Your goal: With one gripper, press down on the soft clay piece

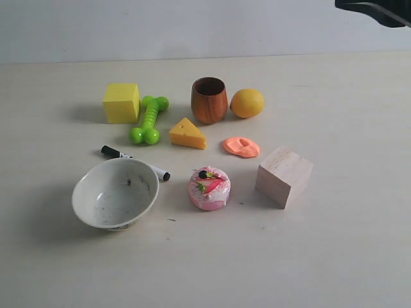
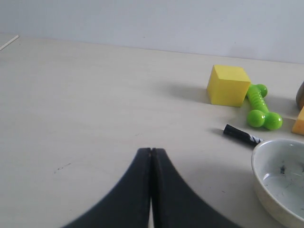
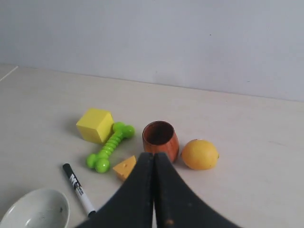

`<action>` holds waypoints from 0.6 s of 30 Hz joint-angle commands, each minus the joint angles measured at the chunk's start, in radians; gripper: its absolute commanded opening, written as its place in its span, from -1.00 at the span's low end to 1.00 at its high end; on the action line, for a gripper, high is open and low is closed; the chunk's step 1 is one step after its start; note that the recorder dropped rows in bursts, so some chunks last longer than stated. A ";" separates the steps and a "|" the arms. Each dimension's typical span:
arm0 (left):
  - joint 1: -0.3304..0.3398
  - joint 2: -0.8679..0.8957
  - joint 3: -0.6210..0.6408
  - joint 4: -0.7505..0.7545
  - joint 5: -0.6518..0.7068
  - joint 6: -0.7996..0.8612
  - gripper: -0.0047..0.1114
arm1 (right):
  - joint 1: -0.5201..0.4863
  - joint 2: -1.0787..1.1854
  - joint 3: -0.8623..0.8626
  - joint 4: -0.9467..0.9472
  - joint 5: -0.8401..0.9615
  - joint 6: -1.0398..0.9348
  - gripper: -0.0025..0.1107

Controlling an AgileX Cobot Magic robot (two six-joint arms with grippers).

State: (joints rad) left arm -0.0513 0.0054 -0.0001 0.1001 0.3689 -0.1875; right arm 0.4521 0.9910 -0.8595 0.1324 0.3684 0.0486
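Note:
The soft clay piece (image 1: 241, 147) is a flat salmon-orange blob with dents on top. It lies on the table between the cheese wedge (image 1: 187, 134) and the wooden block (image 1: 284, 175), in front of the lemon (image 1: 247, 102). My right gripper (image 3: 153, 156) is shut and empty, raised above the table; its black fingers hide the clay in the right wrist view. A dark part of the right arm (image 1: 376, 9) shows at the exterior view's top right corner. My left gripper (image 2: 151, 151) is shut and empty over bare table, left of the white bowl (image 2: 280, 175).
Around the clay stand a wooden cup (image 1: 209, 99), a pink round cake (image 1: 209, 188), a white bowl (image 1: 115, 192), a black-and-white marker (image 1: 135, 162), a green dumbbell toy (image 1: 149, 119) and a yellow cube (image 1: 121, 102).

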 commanded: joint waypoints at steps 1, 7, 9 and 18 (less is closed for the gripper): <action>0.004 -0.005 0.000 -0.005 -0.008 0.003 -0.92 | 0.000 -0.028 0.006 0.002 -0.001 0.006 -0.96; 0.004 -0.005 0.000 -0.005 -0.008 0.003 -0.92 | 0.000 -0.047 0.006 -0.042 -0.017 0.004 -0.96; 0.004 -0.005 0.000 -0.005 -0.008 0.003 -0.92 | 0.000 -0.051 0.006 -0.061 -0.008 0.004 -0.96; 0.004 -0.005 0.000 -0.005 -0.008 0.003 -0.92 | -0.256 -0.187 0.006 -0.080 0.114 0.006 -0.96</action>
State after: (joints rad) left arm -0.0513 0.0054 -0.0001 0.1001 0.3689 -0.1875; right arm 0.2795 0.8491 -0.8595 0.0608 0.4318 0.0486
